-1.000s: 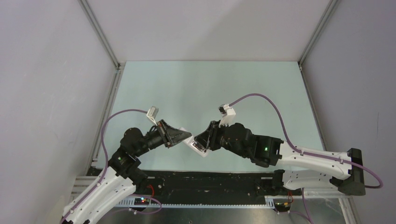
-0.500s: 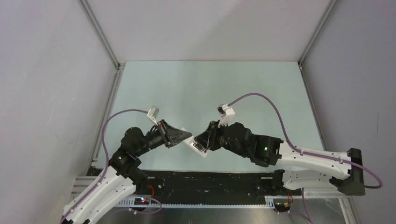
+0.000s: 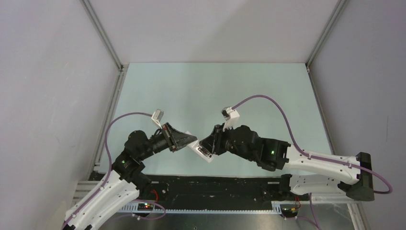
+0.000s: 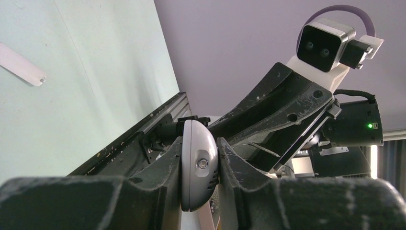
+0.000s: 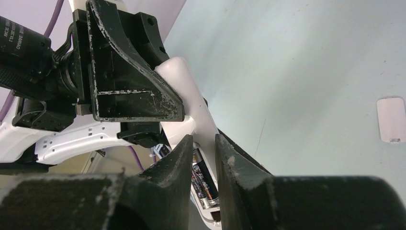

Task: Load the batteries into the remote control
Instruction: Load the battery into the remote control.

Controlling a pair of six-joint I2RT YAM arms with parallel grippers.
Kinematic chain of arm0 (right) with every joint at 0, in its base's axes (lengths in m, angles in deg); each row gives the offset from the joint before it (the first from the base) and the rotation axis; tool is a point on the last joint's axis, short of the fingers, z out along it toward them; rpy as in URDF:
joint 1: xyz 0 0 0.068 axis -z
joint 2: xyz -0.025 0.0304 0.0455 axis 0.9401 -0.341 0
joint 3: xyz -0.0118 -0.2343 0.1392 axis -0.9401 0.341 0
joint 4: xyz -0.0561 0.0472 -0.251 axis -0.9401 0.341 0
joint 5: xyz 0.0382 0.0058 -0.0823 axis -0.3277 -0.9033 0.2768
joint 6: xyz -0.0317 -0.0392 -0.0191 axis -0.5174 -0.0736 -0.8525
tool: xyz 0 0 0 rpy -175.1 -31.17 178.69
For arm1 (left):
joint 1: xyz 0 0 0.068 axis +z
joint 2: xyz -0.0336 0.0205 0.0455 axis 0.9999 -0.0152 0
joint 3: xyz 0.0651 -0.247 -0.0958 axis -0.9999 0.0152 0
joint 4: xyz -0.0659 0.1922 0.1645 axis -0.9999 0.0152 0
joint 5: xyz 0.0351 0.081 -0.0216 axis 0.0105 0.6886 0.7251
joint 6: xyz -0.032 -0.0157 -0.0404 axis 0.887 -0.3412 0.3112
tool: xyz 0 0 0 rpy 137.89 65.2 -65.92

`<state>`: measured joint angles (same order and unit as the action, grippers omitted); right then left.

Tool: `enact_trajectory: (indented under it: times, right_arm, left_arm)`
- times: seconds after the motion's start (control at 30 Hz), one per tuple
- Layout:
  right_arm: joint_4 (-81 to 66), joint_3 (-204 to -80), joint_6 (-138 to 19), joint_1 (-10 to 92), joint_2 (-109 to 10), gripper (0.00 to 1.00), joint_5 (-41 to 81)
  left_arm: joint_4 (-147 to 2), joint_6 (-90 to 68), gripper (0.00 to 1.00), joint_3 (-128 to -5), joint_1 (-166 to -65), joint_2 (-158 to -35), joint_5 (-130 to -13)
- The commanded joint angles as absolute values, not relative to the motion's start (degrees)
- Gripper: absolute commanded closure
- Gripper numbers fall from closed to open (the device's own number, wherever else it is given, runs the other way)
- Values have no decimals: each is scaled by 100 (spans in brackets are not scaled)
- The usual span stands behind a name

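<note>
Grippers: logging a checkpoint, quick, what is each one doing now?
Left gripper: closed on the remote control.
Right gripper: nearly closed over the batteries; grip cannot be told.

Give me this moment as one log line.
left hand: grips remote control | right hand: at batteries seated in remote | cover: on table

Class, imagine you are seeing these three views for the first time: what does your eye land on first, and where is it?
The two arms meet at the near middle of the table, with the left gripper clamped on one end of the white remote control. In the right wrist view, the dark batteries show in the remote's open compartment, between the fingers of the right gripper. A small white cover lies alone on the table.
</note>
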<state>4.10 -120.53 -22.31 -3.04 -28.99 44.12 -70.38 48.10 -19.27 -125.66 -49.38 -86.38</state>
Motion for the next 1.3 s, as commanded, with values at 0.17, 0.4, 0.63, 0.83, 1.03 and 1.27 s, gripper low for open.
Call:
enact_trajectory:
  times: [0.17,0.4,0.63,0.83,1.03,1.27]
  right_arm:
    - [551,-12214,-2572,-374,-3041,73,3618]
    - [660,-12215,-2648,-392,-3042,73,3613]
    - [663,-12209,-2572,-389,-3035,71,3789]
    - [554,-12216,-2321,-356,-2953,69,4213]
    - [475,-12216,-2098,-315,-2844,68,4473]
    - [416,-12210,-1979,-296,-2728,59,4582]
  left_arm:
    - [-7915,5172,99,-2084,-12587,-4909,-8570]
    - [-7943,5200,99,-2088,-12568,-4911,-8577]
    - [-7961,5181,98,-2087,-12568,-4940,-8616]
    - [-7953,5167,98,-2053,-12568,-4927,-8644]
    - [-7949,5151,98,-2043,-12563,-4931,-8647]
    - [-7953,5148,98,-2025,-12564,-4940,-8649]
